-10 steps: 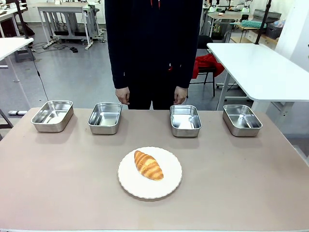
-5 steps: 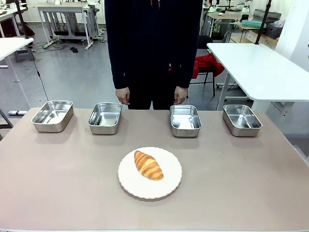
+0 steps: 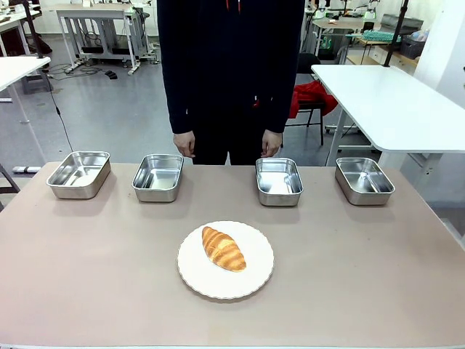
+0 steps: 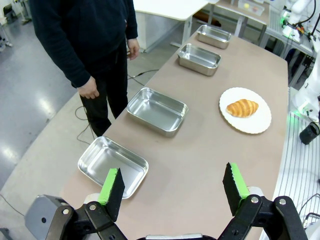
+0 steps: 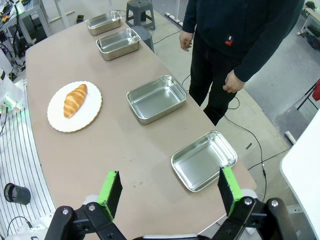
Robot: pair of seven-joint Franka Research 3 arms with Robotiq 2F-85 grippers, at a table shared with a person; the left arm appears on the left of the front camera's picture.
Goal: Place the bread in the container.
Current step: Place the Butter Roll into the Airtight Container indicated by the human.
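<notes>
The bread, a golden-brown croissant, lies on a round white plate in the middle of the table; it appears too as the bread and the bread. Several alike steel pans line the far edge, and I cannot tell which is the container: container. My left gripper hangs open high above the table's left end, over the nearest pan. My right gripper hangs open above the right end, near a pan. Both hold nothing.
A person in dark clothes stands at the far edge, hands hanging by the middle pans. A white table stands at the back right. The brown tabletop lies bare around the plate.
</notes>
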